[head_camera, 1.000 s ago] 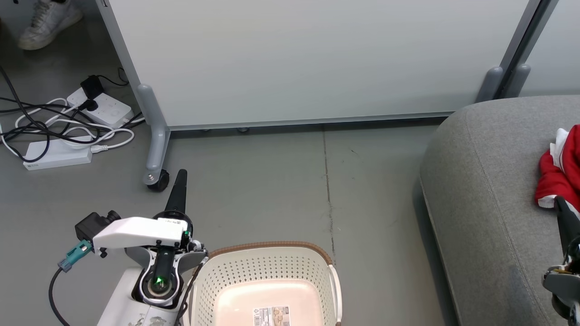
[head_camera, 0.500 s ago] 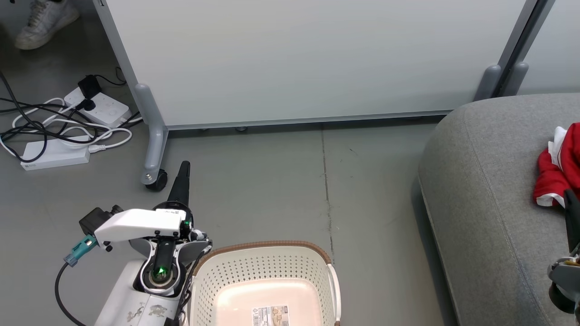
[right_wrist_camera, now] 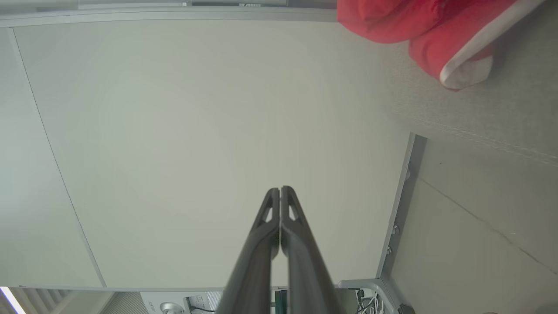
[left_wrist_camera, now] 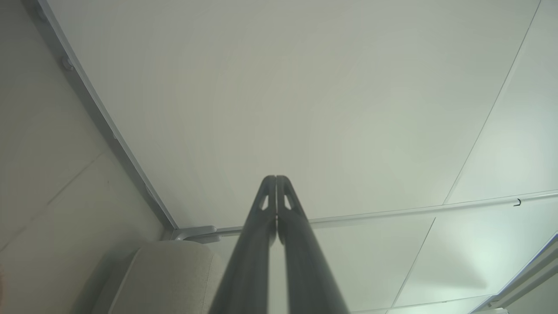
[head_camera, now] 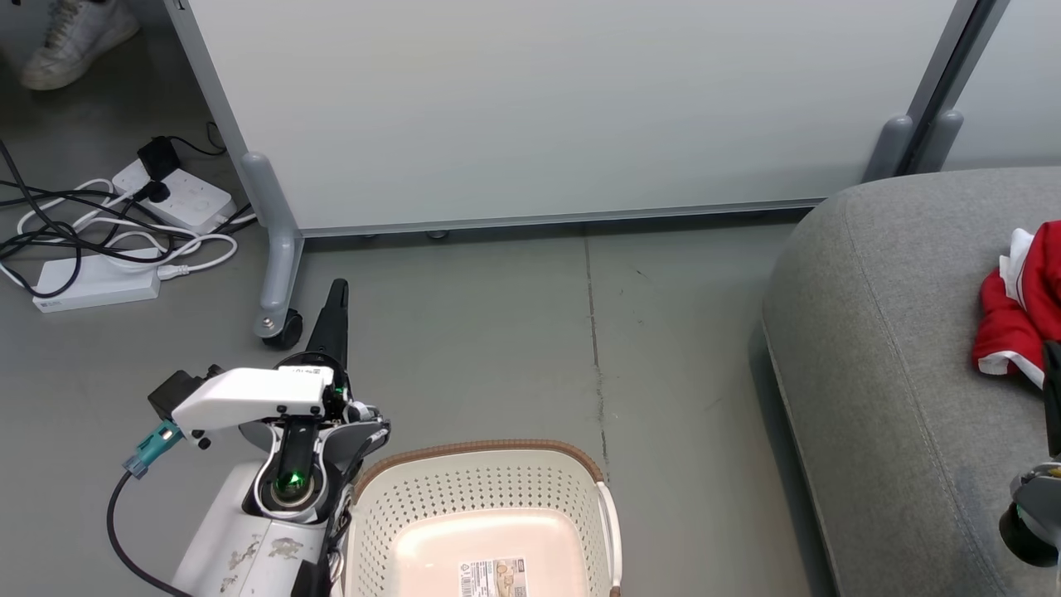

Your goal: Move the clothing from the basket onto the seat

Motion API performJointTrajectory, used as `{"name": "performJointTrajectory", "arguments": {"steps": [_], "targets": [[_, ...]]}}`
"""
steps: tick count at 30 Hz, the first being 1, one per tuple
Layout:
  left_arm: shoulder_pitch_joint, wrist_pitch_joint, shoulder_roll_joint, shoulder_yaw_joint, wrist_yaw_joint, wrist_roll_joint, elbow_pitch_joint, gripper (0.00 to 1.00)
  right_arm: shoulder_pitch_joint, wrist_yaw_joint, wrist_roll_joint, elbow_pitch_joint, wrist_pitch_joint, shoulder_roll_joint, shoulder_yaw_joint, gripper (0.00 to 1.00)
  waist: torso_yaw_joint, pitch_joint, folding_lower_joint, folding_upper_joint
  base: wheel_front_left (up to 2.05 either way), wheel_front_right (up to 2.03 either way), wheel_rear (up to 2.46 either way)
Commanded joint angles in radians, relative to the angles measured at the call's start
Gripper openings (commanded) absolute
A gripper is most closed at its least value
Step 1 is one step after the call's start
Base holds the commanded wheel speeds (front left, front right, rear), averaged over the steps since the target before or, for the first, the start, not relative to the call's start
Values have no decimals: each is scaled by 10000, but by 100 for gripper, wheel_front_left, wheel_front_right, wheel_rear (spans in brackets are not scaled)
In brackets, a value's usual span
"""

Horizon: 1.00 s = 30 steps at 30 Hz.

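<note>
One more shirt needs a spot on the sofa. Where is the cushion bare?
The seat is bare from its rounded left edge across to the red clothing near the right; there the right gripper stands close by the fabric, so it is crowded.

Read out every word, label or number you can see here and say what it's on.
Nothing here is legible.
Sticker on the cream-white perforated plastic basket's floor: too small to read.
Small label on the left arm's white casing: too small to read.
Mark on the flat white power strip: blurred.
Red fabric clothing on the grey upholstered seat: no print showing.
</note>
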Motion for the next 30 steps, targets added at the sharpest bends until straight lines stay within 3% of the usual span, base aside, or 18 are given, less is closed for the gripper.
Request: {"name": "performJointTrajectory", "arguments": {"steps": [1, 30], "targets": [[-289, 15, 10, -5, -83, -150, 71, 0, -177, 21, 199, 45, 88, -96, -96, 0, -5, 3, 0, 0, 0, 0, 0], [-243, 30, 8, -7, -96, -199, 85, 0, -158, 21, 248, 75, 57, -106, -69, 0, -10, 6, 0, 0, 0, 0, 0]]}}
